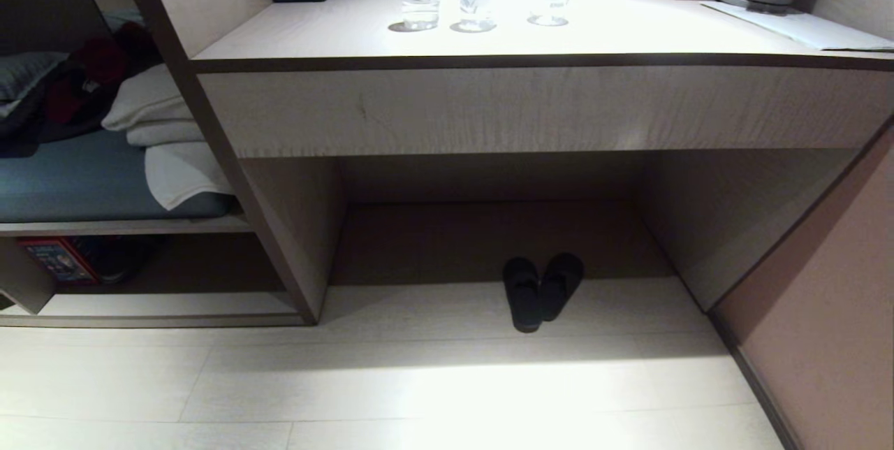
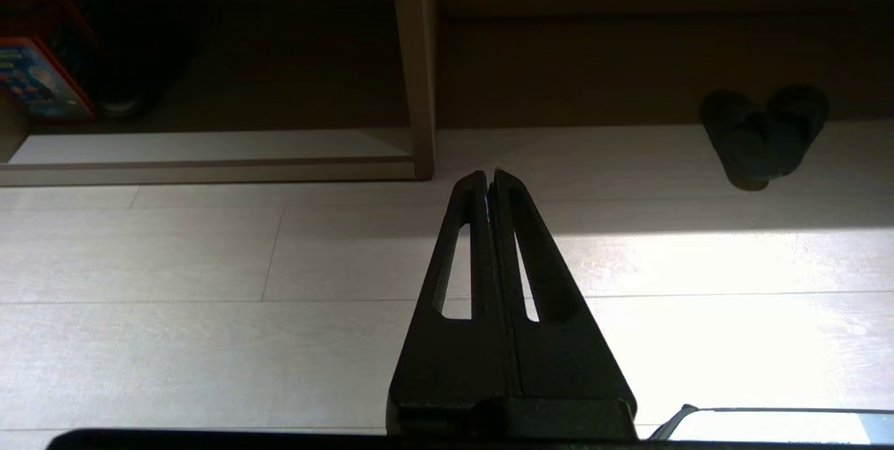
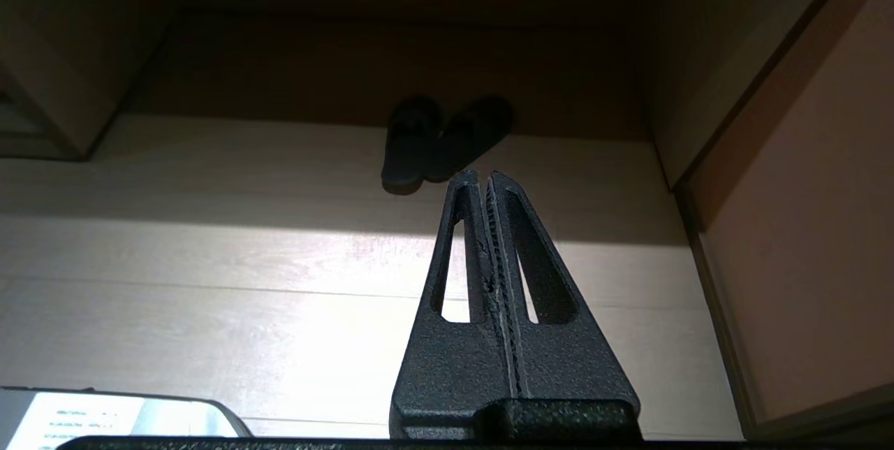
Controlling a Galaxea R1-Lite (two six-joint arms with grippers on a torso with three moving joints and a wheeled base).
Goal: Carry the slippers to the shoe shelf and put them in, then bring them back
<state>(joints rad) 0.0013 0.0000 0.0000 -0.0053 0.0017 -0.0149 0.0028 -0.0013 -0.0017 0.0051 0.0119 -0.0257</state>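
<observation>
The room was a corner with a pale plank floor (image 1: 419,380), and a wood-grain surface (image 1: 489,24) stood above a deep recess. At the left edge of the floor the shoe shelf (image 1: 160,305) sat low, with its light base board bare at the front and an upright divider (image 2: 417,73) on its right side. Deep in it a red box (image 1: 59,260) and a dark shoe (image 2: 122,97) took the left part, so the free place was toward the divider.

The left tool (image 2: 490,174) hung over the floor just before that divider, with its two fingers pressed together and nothing between them. More to the right, the slippers (image 1: 541,291) lay on the floor at the mouth of the recess, side by side and touching, the right one leaning over the left near the heels. The right tool (image 3: 482,174) was also pressed together and empty, near the slippers but apart from them.

The step in hand seemed to be the approach for picking up. To do it well, I think the right tool should first spread and then come down over the place where the two slippers overlap, so that both soft pieces are pinched together. A grip on one slipper only would probably leave the other behind. The low front of the surface gives little room overhead, so the reach should be low and slow.
</observation>
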